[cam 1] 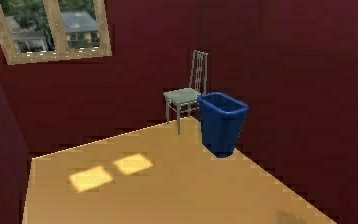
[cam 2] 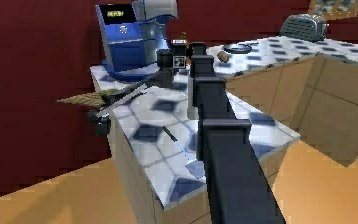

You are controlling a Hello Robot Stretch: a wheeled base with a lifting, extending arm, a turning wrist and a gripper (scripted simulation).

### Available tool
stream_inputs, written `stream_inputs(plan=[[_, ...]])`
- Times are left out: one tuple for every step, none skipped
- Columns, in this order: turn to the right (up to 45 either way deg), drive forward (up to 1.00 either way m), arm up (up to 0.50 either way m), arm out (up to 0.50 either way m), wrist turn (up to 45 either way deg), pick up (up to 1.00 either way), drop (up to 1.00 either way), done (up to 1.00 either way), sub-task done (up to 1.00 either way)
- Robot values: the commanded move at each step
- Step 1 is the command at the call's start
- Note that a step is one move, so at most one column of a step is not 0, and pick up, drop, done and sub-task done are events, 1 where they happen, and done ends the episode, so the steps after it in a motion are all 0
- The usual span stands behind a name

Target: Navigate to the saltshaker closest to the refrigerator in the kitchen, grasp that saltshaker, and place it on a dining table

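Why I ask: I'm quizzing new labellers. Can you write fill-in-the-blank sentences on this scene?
In the forward view, the bin beside the chair is coloured ___. The wall behind the chair is dark ___. The forward view's upper left holds a ___. In the arm side view, the toaster sits at the upper ___.
Missing: blue; red; window; right.

Arm side view. A small pale form, narrow and upright, stands on the blue-and-white patterned counter, about midway back from the near edge. It lies close against the left side of the dark arm; whether the two touch cannot be told. It is too small to confirm as the saltshaker, and no cap or holes can be made out.
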Motion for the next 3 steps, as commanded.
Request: stream_inputs(plan=[[0.0,0.0,0.0,0.0,-42.0,0.0,0.0,0.0,0.0],[0.0,0.0,0.0,-0.4,0.0,0.0,0.0,0.0,0.0],[-45.0,0.0,0.0,0.0,0.0,0.0,0.0,0.0,0.0]])
